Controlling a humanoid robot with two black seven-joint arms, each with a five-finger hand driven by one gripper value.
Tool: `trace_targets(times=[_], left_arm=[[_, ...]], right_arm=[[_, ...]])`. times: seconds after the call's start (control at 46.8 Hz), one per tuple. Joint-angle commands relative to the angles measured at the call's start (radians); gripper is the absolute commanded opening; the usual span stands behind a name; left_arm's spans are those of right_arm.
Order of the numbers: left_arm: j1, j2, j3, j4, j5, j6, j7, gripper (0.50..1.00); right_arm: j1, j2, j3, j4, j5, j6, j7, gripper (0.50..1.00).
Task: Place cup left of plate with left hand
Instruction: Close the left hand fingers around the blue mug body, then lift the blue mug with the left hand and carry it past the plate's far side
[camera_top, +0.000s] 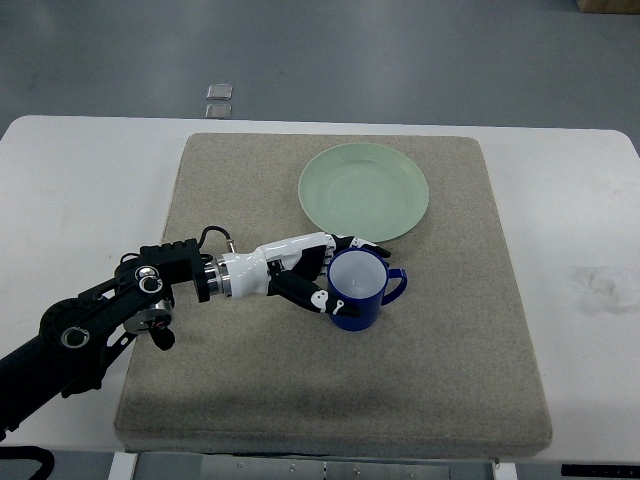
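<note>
A blue cup (362, 290) with a white inside stands upright on the grey mat (450, 360), its handle pointing right. It sits just below the pale green plate (364, 190), near the plate's lower edge. My left hand (325, 275) reaches in from the lower left and wraps its white and black fingers (322, 298) around the cup's left side and rim. The cup rests on the mat, not lifted as far as I can tell.
The mat covers most of the white table (80, 180). Two small grey squares (218, 100) lie on the floor beyond the table's far edge. My black forearm (100, 315) crosses the mat's left edge.
</note>
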Motion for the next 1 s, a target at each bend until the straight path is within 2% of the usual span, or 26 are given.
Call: trace_targets(times=[0.0,0.043,0.128,0.171,0.235,0.299,0.406,0.449,0.598,0.641,0.769,0.983], left_arm=[[0.0,-0.002,0.0,0.0,0.0,0.0,0.0,0.825],[0.0,-0.002,0.0,0.0,0.0,0.0,0.0,0.81],[0.0,-0.003,0.0,-0.002,0.0,0.0,0.0,0.716],[0.0,-0.003,0.0,-0.002,-0.001,0.0,0.0,0.694],[0.0,-0.003,0.0,-0.002,-0.001,0.0,0.0,0.628],[-0.002,-0.003,-0.002,-0.003,-0.004,0.0,0.0,0.596],[-0.003,-0.003,-0.003,-0.005,-0.006,0.0,0.0,0.583],[-0.005,-0.003,-0.003,-0.006,-0.006,0.0,0.0,0.557],[-0.011,-0.003,-0.017,-0.012,-0.007,0.0,0.0,0.546],[-0.014,-0.003,-0.02,-0.015,-0.009,0.0,-0.002,0.521],[-0.031,0.009,-0.043,-0.028,-0.009,0.0,-0.003,0.5],[-0.041,0.033,-0.155,-0.028,-0.009,0.0,-0.002,0.5]], right_arm=[[0.0,0.0,0.0,0.0,0.001,0.0,0.0,0.932],[0.0,0.0,0.0,0.0,0.001,0.0,0.0,0.932],[0.0,0.0,0.0,0.0,0.0,0.0,0.0,0.932],[0.0,0.0,0.0,0.0,0.0,0.0,0.0,0.932],[0.0,0.0,0.0,0.0,0.0,0.0,0.0,0.932],[0.0,0.0,0.0,0.0,0.001,0.0,0.0,0.932],[0.0,0.0,0.0,0.0,0.0,0.0,0.0,0.932],[0.0,0.0,0.0,0.0,0.0,0.0,0.0,0.932],[0.0,0.0,0.0,0.0,0.001,0.0,0.0,0.932],[0.0,0.0,0.0,0.0,0.0,0.0,0.0,0.932],[0.0,0.0,0.0,0.0,0.001,0.0,0.0,0.932],[0.0,0.0,0.0,0.0,0.001,0.0,0.0,0.932]])
